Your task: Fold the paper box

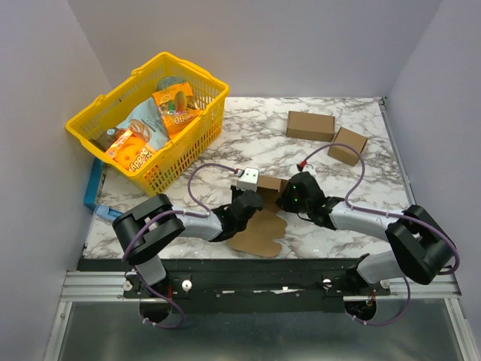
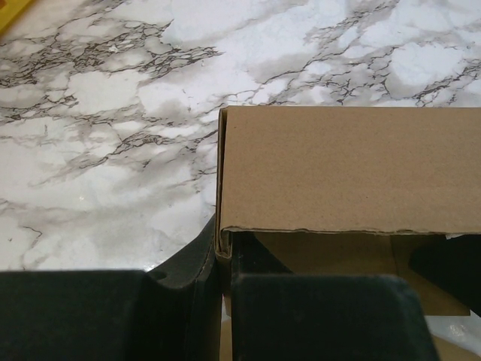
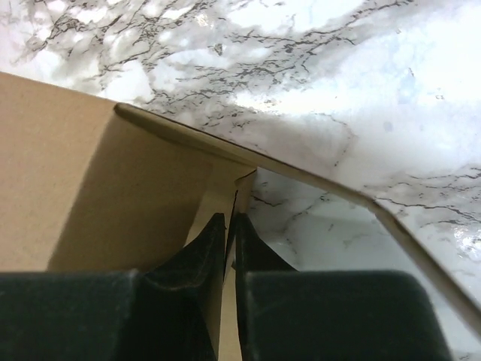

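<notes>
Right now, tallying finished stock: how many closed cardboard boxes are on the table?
2. The long box lies back right; the squarish box sits just right of it, slightly nearer. None seems hidden.

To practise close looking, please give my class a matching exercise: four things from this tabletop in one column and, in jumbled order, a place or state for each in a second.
Things
1. yellow basket
2. paper box
3. long cardboard cuboid
4. left gripper

Places or states
A. back right of the table
B. shut on a box wall
C. back left, holding snack packets
D. near middle, partly folded

Pairs: 1-C, 2-D, 3-A, 4-B
</notes>
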Robot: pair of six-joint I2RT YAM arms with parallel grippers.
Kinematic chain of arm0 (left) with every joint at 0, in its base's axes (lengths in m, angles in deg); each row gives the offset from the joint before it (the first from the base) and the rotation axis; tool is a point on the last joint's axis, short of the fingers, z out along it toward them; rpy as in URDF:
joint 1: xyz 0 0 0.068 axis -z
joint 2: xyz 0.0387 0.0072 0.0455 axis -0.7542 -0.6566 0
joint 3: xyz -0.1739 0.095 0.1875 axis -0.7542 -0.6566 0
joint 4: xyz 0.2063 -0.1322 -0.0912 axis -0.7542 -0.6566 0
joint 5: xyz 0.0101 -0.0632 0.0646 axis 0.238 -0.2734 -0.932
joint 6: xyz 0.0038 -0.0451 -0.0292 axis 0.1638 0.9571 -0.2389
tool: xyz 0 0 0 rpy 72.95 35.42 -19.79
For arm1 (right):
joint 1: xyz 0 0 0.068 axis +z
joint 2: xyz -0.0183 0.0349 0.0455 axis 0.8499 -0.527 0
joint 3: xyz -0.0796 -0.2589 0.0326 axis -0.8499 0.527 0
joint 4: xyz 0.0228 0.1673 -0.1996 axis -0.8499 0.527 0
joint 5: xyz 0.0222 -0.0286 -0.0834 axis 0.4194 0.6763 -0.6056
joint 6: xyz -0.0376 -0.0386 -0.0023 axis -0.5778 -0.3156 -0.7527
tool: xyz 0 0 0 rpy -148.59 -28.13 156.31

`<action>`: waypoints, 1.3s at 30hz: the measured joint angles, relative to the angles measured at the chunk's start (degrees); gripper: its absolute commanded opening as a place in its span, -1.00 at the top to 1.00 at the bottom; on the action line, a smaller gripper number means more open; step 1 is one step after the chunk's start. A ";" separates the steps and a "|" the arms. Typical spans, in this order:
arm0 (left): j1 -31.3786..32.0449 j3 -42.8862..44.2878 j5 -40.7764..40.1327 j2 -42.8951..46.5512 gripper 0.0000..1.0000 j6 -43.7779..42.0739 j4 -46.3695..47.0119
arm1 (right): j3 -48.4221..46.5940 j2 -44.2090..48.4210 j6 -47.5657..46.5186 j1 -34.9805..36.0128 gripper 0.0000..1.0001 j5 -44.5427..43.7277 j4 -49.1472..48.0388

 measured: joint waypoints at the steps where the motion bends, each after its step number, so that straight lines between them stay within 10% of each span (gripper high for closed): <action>1: -0.04 -0.02 0.02 0.00 1.00 0.00 -0.02 | -0.26 -0.02 -0.31 0.44 0.57 -0.57 0.15; 12: -0.15 0.00 0.00 -0.04 1.00 0.02 -0.04 | -3.61 -2.54 -1.25 6.29 0.47 -8.28 2.69; 29: -1.11 0.07 -1.53 -0.33 1.00 1.75 -0.26 | -4.26 -4.13 1.31 8.26 -0.32 -12.52 3.15; 39: 0.26 1.40 1.09 -1.03 1.00 1.62 -0.42 | 1.03 5.84 2.01 10.88 -0.34 -14.21 3.04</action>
